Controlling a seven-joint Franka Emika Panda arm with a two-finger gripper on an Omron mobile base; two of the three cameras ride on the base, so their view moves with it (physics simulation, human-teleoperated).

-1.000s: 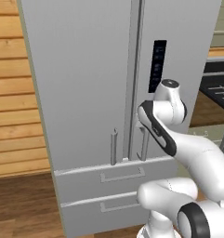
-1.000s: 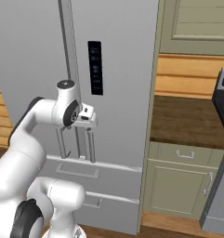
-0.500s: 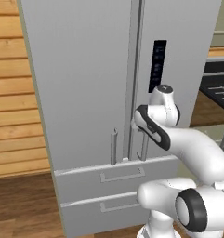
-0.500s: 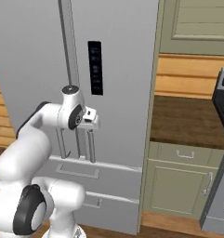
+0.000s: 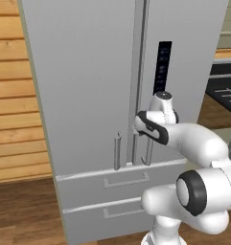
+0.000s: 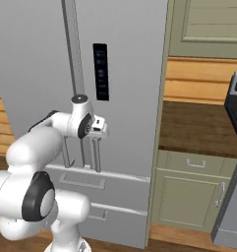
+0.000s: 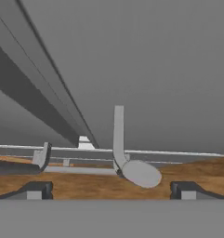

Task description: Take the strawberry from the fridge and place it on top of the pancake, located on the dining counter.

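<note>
arm: white, dark joints, bent forward from the base toward the fridge front, forearm level with the upper ends of the door handles
tool (image 6: 98,129): up close to the fridge, near the top of the right door's handle; in the hand view (image 7: 111,189) its two dark tips sit far apart at the bottom edge
tool state: jaws spread wide, nothing between them, holding nothing
right door handle (image 7: 119,137): vertical bar, its rounded upper end lies between the two tips in the hand view, just ahead of them; contact not seen
left door handle (image 5: 117,151): vertical bar just beside the centre seam, apart from the tool
fridge (image 5: 88,86): tall, light grey, both upper doors shut, seam running down the middle, two lower drawers shut
drawer pulls (image 5: 126,180): flat horizontal bars, one per drawer, below the arm
display panel (image 6: 101,71): dark vertical strip on the right door, above the tool
strawberry: cannot tell where it is, fridge doors are shut
cabinets (image 6: 193,192): green-grey, right of the fridge, a drawer and a door with small curved handles
table (image 6: 198,128): dark brown top over those cabinets, beside the fridge
wall (image 5: 16,119): horizontal wood planks left of the fridge
floor (image 5: 26,210): dark wood boards at the foot of the fridge
</note>
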